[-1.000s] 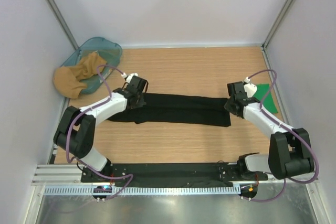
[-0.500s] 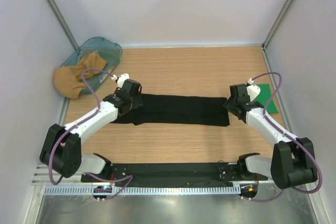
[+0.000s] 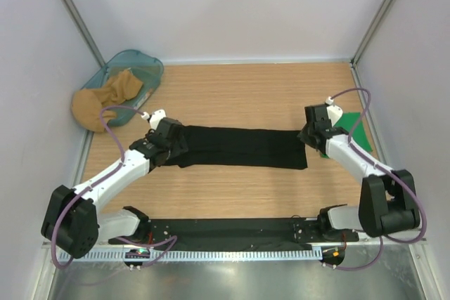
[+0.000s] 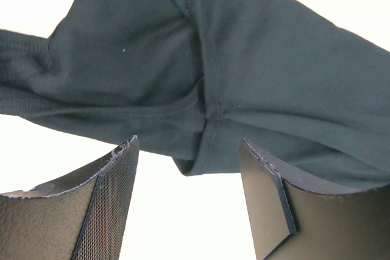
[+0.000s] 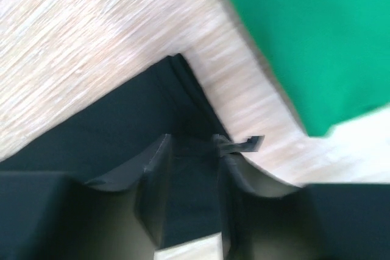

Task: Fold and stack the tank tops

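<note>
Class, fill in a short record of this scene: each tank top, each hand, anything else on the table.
black tank top: long folded strip across the table
green tank top: folded, by the right edge, apart from the black
left hand: open, at the strip's left end
right hand: at the strip's right end, grip unclear
other: teal basket holding tan cloth, far left corner

pale lilac walls (image 3: 232,5) and metal posts (image 3: 383,12) around a wooden table (image 3: 246,93)
</note>
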`<action>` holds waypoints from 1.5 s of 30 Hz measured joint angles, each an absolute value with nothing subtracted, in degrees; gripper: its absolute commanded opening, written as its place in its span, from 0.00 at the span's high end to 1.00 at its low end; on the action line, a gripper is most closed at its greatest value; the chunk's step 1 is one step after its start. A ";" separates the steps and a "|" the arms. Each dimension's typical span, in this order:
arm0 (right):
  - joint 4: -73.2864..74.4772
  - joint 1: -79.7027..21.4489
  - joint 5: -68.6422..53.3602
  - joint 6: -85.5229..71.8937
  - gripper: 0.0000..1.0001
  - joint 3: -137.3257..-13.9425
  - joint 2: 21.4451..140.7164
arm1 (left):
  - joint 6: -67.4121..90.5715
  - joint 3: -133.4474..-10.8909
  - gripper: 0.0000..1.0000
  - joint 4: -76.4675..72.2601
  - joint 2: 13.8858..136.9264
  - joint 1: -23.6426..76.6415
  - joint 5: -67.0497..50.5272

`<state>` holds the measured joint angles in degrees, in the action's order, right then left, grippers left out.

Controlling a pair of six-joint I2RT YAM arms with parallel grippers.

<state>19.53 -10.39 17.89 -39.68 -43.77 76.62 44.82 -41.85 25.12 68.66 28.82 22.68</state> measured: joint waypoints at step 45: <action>22.33 -10.39 15.05 -42.17 0.86 -44.40 82.39 | 52.12 -31.16 0.36 22.20 63.11 15.62 13.45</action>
